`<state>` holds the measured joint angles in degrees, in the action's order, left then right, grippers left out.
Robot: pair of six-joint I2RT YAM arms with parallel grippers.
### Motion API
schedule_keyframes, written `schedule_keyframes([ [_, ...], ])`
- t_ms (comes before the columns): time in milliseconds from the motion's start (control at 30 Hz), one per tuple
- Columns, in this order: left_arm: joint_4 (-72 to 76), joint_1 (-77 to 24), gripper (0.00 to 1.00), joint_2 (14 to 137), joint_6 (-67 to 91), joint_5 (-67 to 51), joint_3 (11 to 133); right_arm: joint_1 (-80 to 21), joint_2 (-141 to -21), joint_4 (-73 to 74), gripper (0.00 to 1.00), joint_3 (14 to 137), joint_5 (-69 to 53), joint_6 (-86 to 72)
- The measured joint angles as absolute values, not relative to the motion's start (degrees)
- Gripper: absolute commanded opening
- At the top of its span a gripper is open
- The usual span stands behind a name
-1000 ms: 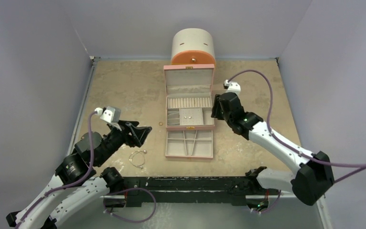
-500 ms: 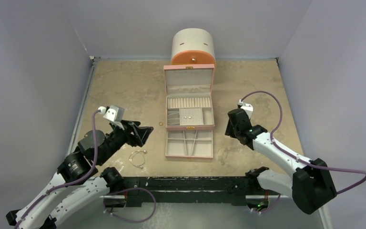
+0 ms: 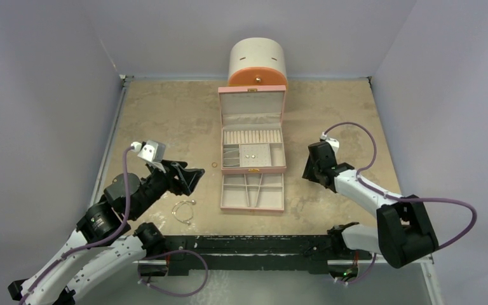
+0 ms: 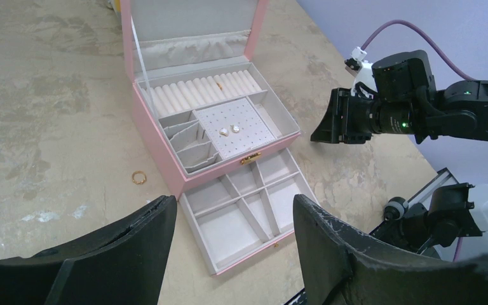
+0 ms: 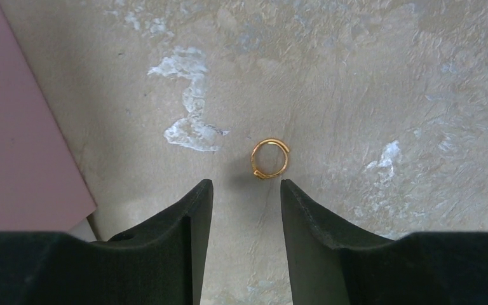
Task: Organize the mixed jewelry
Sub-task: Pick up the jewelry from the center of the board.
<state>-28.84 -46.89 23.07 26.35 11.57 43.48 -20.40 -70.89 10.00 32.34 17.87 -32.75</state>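
My right gripper [image 5: 246, 184] is open and low over the table, just right of the pink jewelry box [image 3: 252, 127]. A small gold ring [image 5: 270, 157] lies just beyond its fingertips. My left gripper [image 4: 232, 210] is open and empty, held above the table left of the box's pulled-out drawer [image 4: 248, 210]. A coppery ring [image 4: 138, 177] lies left of the box, also seen from the top [image 3: 214, 164]. A thin silvery bangle [image 3: 183, 210] lies near the front. Two tiny studs [image 4: 229, 130] sit on the box's perforated pad. A gold piece [image 4: 219, 85] rests in the ring rolls.
The round cream-and-orange cabinet [image 3: 258, 61] stands behind the box. The box lid stands upright. A corner of the pink box [image 5: 19, 127] is at the left of the right wrist view. Walls enclose the table on three sides.
My right arm has drawn back from beside the box and come down toward the table at its right. My left arm has shifted only slightly.
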Motion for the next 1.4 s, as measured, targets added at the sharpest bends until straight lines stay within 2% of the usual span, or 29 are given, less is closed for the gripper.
schedule_keyframes([
  [467,-28.8,-46.9,0.67,23.1,26.3,11.6,43.5,-18.5,-74.2,9.0,0.39,32.8,17.4,-32.6],
  [1400,-28.8,-46.9,0.67,23.0,26.3,11.6,43.5,-18.4,-78.8,7.0,0.35,36.1,16.8,-31.4],
])
